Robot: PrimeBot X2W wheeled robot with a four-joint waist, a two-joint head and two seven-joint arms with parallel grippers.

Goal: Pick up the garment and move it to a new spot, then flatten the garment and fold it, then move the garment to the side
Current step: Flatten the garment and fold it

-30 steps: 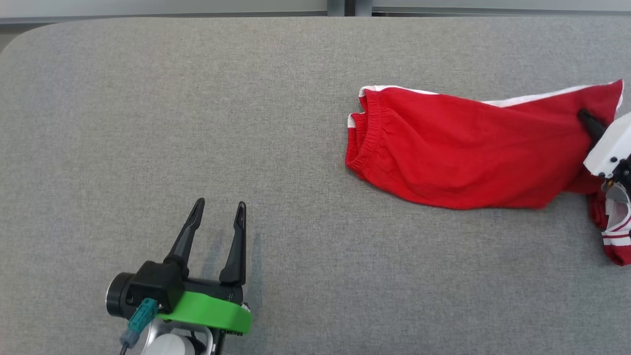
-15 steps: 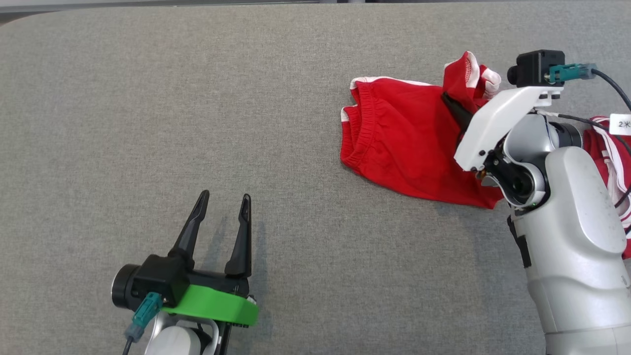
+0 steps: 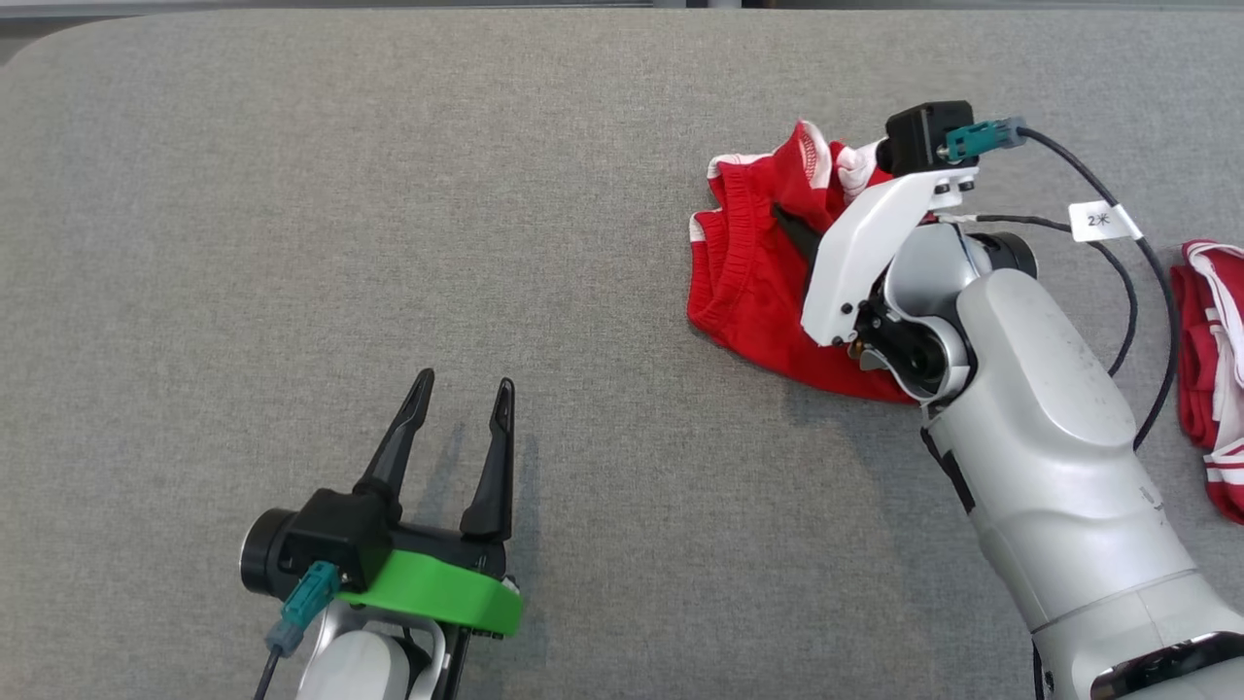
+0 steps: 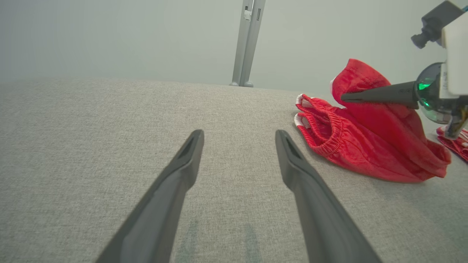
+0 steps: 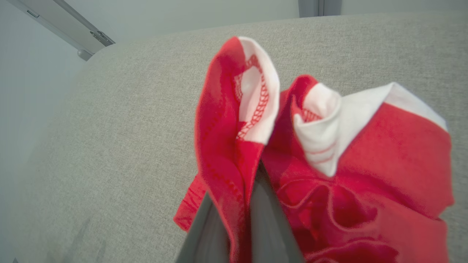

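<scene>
The grey cloth-covered desk (image 3: pixel 389 194) spreads across the whole head view, and the pale right arm (image 3: pixel 1050 408) reaches over its right side from the near edge. The red shorts (image 3: pixel 748 292) lie on the far right part of the desk. Their elastic waistband is at the left, resting on the surface, while their right end is lifted and bunched above it. Judging from this, the task is at its folding step: the shorts sit spread in their spot, 1 fold is begun but not yet laid down, and the final move to the side is not yet done. A second red and white cloth (image 3: pixel 1210 369) lies at the desk's right edge, well apart from the shorts. The left hand (image 3: pixel 464 381) hovers over bare desk at the near left with its 2 fingers spread wide, holding nothing and well apart from the shorts. The right hand (image 3: pixel 789 224) is pinched tight on the raised end. In the right wrist view the red cloth runs up between its 2 dark fingers (image 5: pixel 267 226), and the white-edged hem stands above their tips.
</scene>
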